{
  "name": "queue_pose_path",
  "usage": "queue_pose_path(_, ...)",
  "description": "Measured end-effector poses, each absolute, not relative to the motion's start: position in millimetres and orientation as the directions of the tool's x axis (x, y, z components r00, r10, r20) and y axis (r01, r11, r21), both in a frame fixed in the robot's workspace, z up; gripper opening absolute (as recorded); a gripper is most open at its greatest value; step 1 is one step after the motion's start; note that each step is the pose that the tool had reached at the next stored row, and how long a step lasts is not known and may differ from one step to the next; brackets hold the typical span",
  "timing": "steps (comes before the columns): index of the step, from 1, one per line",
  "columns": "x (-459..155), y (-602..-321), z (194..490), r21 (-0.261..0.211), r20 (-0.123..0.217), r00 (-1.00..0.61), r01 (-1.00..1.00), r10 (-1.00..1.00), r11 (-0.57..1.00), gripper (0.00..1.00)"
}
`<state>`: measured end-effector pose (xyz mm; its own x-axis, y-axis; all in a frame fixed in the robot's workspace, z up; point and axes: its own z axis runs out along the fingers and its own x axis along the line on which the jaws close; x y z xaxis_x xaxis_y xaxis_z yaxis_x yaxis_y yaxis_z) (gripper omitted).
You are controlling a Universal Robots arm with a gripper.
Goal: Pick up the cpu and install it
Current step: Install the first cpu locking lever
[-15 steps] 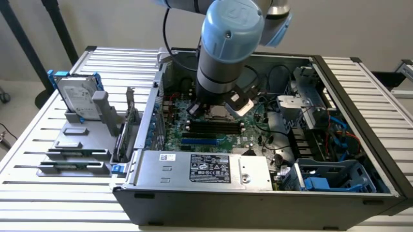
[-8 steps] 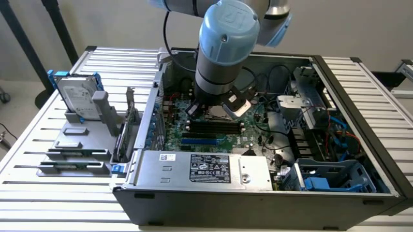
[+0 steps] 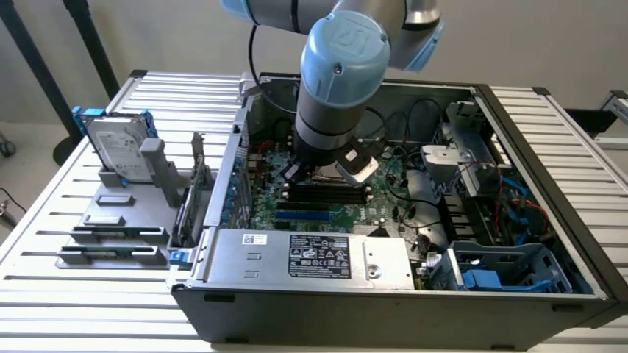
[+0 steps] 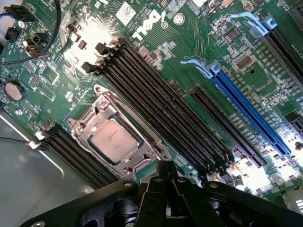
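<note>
We count 1 robot arm (image 3: pixel 339 81), 1 open PC case (image 3: pixel 393 294) w/ 1 green motherboard (image 4: pixel 156 42), 1 cpu (image 4: pixel 113 139) in its socket, 1 blue slot (image 4: pixel 248 113), 1 hard drive (image 3: pixel 118 147) in a blue frame, and 1 slatted bench (image 3: pixel 59 191).

The arm (image 3: pixel 339 81) hangs nearly straight down, its blue wrist joint uppermost and the grey forearm section below it. At its lower end the black end effector (image 4: pixel 165 177) points downward, its two fingers (image 4: pixel 161 189) pressed together, gripping nothing between them.
</note>
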<state>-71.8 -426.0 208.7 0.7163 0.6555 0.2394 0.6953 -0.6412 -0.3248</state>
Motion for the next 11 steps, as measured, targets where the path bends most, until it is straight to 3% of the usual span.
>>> queue_pose_path(11, -73, -423, 197, -0.32, 0.243, 0.707, 0.705, 0.665, -0.633, 0.11)
